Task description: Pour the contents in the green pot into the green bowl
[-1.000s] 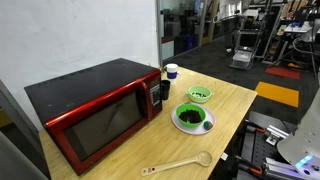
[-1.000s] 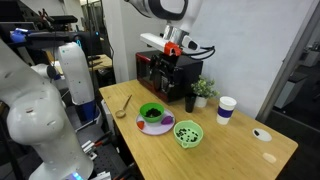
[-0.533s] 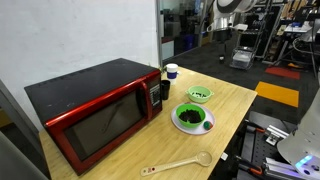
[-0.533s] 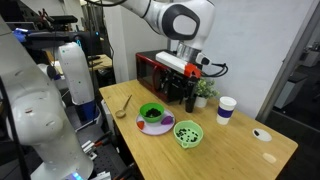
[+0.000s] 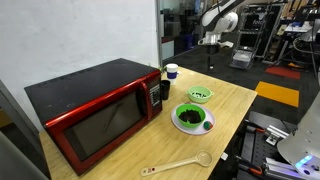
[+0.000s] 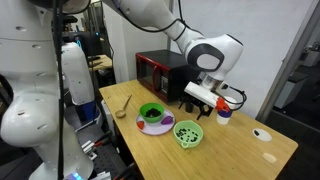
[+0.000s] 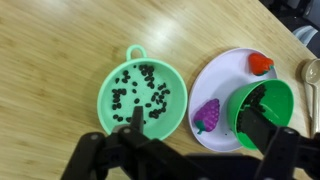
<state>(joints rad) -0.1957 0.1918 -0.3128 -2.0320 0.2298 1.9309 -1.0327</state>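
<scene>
My fingers (image 7: 260,125) are spread wide and grasp nothing; in the wrist view they show as dark, matte bars along the near edge, hanging above the counter (image 7: 60,50), a pale wooden top with a fine straight grain.

Below them sits the green pot (image 7: 142,95), a small round vessel of smooth pale lime plastic with a thin rim and a little loop handle on its far side. Small dark bits are scattered over its floor. It stands upright on the bare wood, just left of a round white plate (image 7: 225,75) and apart from it.

On the right part of that plate stands the green bowl (image 7: 275,100), deeper in colour, glossy and broad-rimmed, with something dark inside that one finger partly hides. Beside it on the plate lie a purple grape-shaped toy (image 7: 207,115) and a red strawberry-shaped one (image 7: 260,63).

At the far right edge, the rounded end of a wooden spoon (image 7: 313,75) shows.

In an exterior view, a boxy, glossy red microwave (image 5: 95,110) with a black top stands left of both vessels, and a white cup (image 5: 171,71) stands near its far corner.
</scene>
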